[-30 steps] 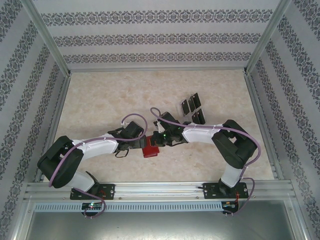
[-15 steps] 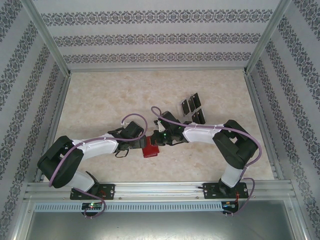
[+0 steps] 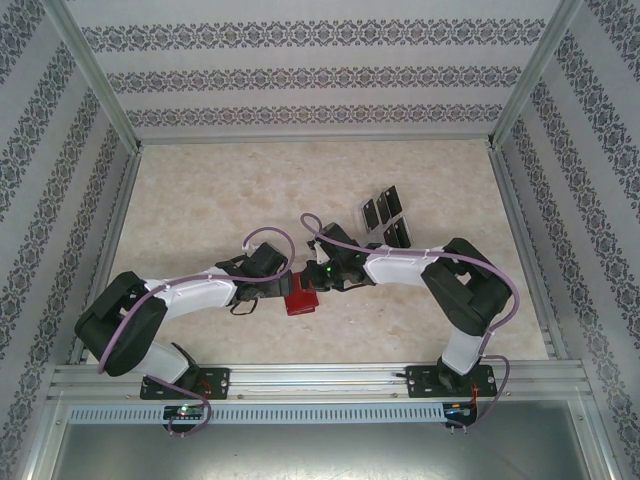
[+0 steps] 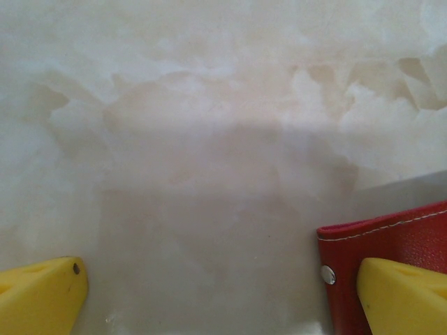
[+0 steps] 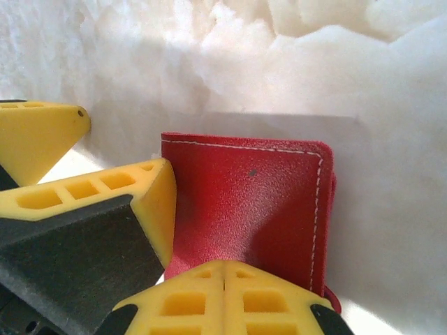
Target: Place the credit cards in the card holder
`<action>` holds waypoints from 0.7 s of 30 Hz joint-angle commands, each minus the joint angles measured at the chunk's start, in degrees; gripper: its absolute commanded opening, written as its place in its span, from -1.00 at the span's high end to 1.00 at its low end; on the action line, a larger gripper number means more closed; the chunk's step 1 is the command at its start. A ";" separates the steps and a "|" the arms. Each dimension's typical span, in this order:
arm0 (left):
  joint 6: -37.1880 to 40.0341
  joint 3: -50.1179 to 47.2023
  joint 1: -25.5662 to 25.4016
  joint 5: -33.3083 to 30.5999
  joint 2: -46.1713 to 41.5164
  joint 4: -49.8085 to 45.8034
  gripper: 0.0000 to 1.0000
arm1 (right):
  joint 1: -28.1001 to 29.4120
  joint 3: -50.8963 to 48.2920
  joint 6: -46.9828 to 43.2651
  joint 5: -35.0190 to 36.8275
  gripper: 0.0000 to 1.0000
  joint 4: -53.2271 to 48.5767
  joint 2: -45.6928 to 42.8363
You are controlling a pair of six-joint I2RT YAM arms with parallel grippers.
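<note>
1. The small red leather-like folding card holder [image 3: 299,303] lies closed and flat on the pale marbled surface [image 3: 220,200], just below the centre of the top view, between the two hands.
2. The left hand [image 4: 222,300] has its yellow fingers [image 4: 42,293] spread wide apart at the bottom corners of its wrist view. Bare surface shows between them. The finger at lower right overlaps the card holder's stitched edge, beside a small metal stud [image 4: 327,274].
3. The right hand [image 5: 223,296] has its fingers pressed together at the bottom of its wrist view, over the card holder's near edge. I cannot tell whether they pinch any of it.
4. Five small thin black rectangular credit cards [image 3: 397,234] sit grouped right of centre and higher in the top view, well apart from the card holder.
</note>
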 commanded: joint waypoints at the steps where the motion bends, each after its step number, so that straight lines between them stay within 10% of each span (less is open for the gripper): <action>1: -0.01 -1.06 -0.08 4.08 2.78 2.40 -1.00 | -0.30 0.17 -0.74 2.09 1.00 -0.14 1.98; 21: -0.01 -0.86 -0.13 3.46 2.12 1.59 -1.00 | 3.53 -9.27 0.57 13.16 1.00 3.03 0.87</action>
